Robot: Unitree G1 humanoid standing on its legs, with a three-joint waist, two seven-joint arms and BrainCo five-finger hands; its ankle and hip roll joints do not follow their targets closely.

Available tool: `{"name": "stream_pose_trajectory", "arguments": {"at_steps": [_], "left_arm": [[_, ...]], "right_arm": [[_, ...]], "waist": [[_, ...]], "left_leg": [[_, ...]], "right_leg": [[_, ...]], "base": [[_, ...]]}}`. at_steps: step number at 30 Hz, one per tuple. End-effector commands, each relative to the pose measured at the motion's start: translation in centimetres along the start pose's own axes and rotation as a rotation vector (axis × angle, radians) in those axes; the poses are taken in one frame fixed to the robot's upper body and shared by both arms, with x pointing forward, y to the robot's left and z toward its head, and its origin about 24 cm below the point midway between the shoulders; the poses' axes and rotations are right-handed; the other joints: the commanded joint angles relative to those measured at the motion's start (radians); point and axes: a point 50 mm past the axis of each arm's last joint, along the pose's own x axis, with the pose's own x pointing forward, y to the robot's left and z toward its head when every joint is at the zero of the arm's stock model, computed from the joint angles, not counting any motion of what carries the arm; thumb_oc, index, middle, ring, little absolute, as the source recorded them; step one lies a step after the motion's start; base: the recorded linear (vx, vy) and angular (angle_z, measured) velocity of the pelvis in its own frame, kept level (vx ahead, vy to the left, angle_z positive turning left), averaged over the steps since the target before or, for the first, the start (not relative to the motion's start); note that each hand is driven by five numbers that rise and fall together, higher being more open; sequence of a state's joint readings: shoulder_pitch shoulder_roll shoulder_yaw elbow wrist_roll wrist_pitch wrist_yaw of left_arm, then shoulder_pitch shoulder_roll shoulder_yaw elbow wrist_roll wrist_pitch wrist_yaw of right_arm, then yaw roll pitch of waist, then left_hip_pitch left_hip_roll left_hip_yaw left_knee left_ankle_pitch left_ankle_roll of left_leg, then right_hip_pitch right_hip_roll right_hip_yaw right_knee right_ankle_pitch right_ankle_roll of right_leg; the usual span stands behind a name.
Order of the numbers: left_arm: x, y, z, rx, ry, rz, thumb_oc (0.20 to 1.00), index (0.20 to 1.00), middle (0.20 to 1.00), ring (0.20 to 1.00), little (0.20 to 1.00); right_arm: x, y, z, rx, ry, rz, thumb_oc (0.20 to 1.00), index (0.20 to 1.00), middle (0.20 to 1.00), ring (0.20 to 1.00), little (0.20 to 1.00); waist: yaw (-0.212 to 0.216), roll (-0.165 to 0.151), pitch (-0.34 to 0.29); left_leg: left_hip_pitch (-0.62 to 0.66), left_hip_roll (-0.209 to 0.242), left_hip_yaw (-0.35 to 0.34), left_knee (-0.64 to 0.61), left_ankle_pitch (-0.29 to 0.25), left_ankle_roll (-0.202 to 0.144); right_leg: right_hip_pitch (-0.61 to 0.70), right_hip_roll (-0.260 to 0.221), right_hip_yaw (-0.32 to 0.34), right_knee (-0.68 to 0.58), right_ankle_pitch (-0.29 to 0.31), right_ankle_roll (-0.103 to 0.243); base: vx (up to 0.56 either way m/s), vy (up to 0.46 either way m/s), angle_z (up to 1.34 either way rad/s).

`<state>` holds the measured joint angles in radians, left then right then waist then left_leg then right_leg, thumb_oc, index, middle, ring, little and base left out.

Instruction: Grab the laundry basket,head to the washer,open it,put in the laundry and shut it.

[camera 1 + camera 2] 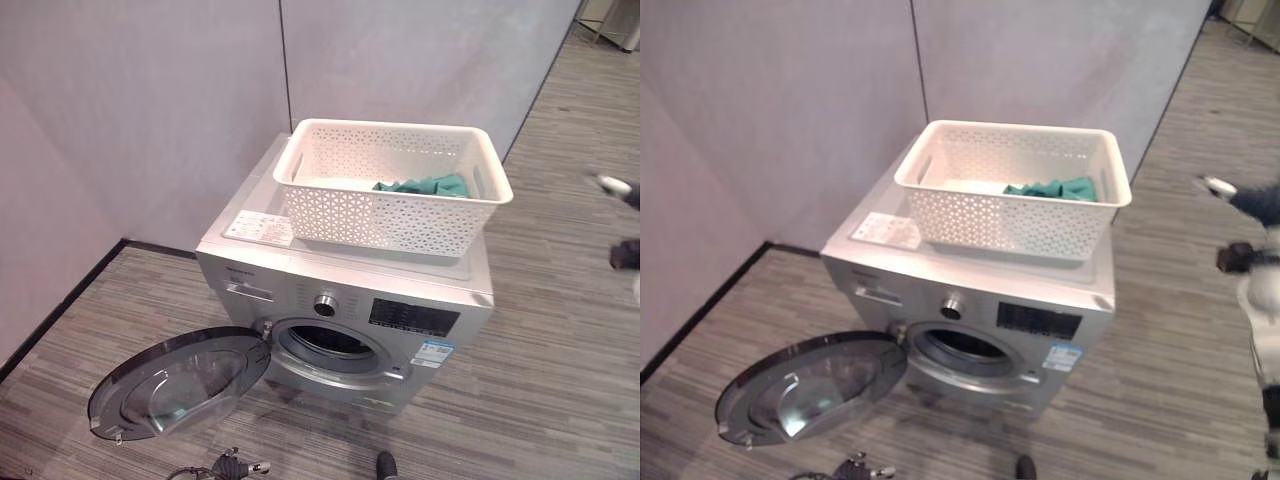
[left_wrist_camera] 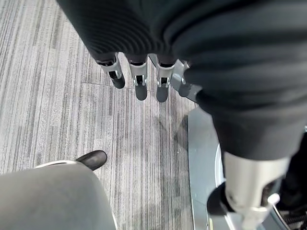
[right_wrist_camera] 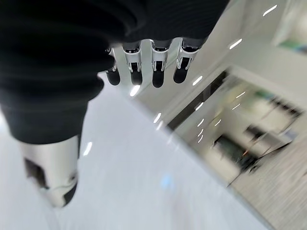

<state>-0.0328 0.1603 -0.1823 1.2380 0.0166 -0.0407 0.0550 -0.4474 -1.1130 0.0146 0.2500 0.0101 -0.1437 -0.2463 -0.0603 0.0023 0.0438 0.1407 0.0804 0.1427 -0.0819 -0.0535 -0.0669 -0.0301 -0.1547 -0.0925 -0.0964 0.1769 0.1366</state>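
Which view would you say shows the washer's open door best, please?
The left eye view: the door lies swung fully open, its whole round rim and glass visible beside the washer drum opening. The right eye view shows it too, nearer the edge. The left wrist view catches just a curved grey strip, probably its rim.

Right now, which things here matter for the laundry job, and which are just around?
For the job: washer with its door open, white basket on top, green laundry inside it.

Just around: white sheet on the washer top, grey partition wall.
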Motion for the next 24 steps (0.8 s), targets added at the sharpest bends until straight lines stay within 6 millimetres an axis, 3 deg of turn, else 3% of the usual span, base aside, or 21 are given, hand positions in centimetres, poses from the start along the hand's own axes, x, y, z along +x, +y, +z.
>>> {"name": "stream_pose_trajectory", "arguments": {"at_steps": [1,17,22,23,24], "left_arm": [[0.0,1.9,-0.9,0.055,0.051,0.014,1.0,1.0,1.0,1.0,1.0],[0.0,1.6,-1.1,0.025,0.06,-0.022,1.0,1.0,1.0,1.0,1.0],[-0.2,1.7,-1.9,-0.034,0.08,-0.039,1.0,1.0,1.0,1.0,1.0],[-0.5,2.2,-3.0,-0.086,0.105,-0.028,1.0,1.0,1.0,1.0,1.0],[-0.5,2.6,-3.3,-0.102,0.115,-0.014,1.0,1.0,1.0,1.0,1.0]], "right_arm": [[3.2,-0.7,2.6,0.016,-0.075,0.094,1.0,1.0,1.0,1.0,1.0],[6.0,-0.2,4.2,-0.117,-0.077,0.282,1.0,1.0,1.0,1.0,1.0],[7.6,0.6,3.5,-0.251,0.015,0.425,1.0,1.0,1.0,1.0,1.0],[8.0,0.5,1.5,-0.307,0.13,0.436,1.0,1.0,1.0,1.0,1.0],[8.1,0.5,1.1,-0.311,0.155,0.439,1.0,1.0,1.0,1.0,1.0]], "waist": [[0.052,-0.105,-0.005],[0.058,-0.119,-0.004],[0.076,-0.141,0.007],[0.097,-0.149,0.021],[0.101,-0.15,0.023]], "left_leg": [[-0.034,0.033,-0.04,0.087,-0.085,0.008],[-0.041,0.045,-0.049,0.085,-0.074,-0.004],[-0.055,0.066,-0.067,0.079,-0.056,-0.02],[-0.076,0.086,-0.093,0.073,-0.037,-0.034],[-0.079,0.09,-0.098,0.07,-0.031,-0.037]], "right_leg": [[0.033,-0.035,0.015,0.042,-0.12,0.029],[0.04,-0.026,0.002,0.043,-0.133,0.022],[0.046,-0.01,-0.018,0.04,-0.145,0.013],[0.045,0.008,-0.036,0.034,-0.154,0.004],[0.045,0.012,-0.039,0.033,-0.157,0.002]], "base": [[0.0,-0.015,0.04],[0.0,-0.005,0.04],[0.03,-0.07,0.05],[0.03,-0.179,0.26],[0.02,-0.21,0.25]]}}
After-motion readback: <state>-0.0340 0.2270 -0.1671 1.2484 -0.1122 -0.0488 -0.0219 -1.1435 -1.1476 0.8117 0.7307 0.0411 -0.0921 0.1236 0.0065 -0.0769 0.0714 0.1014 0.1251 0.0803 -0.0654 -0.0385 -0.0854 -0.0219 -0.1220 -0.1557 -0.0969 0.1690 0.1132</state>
